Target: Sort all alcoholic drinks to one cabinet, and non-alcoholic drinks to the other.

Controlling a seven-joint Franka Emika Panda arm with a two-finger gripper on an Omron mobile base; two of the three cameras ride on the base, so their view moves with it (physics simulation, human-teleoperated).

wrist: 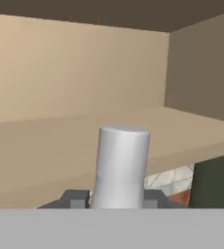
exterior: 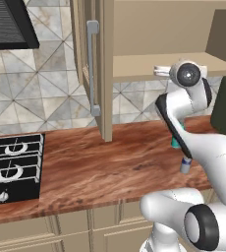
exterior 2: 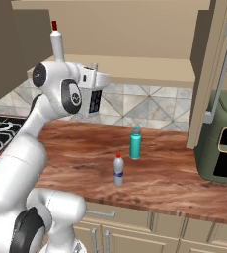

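The jaws [wrist: 118, 197] pinch the plain light-grey cylinder [exterior 2: 56, 45] before the open cabinet's shelf [exterior 2: 150, 71], unplaced; teal bottle [exterior 2: 135, 143] and small blue-labelled bottle [exterior 2: 118, 170] wait on the counter [exterior 2: 174, 183] at the arm's four o'clock.

You see a wooden countertop [exterior 2: 174, 183] carrying a teal bottle [exterior 2: 135, 143], a small red-capped bottle [exterior 2: 118, 170], and a green appliance [exterior 2: 219, 148].

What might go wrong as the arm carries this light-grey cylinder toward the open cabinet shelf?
The gripper is shut on the plain light-grey cylinder low on its body, so the tall cylinder could tip when released on the shelf. The shelf edge is close ahead; coming in low might knock the cylinder's base.
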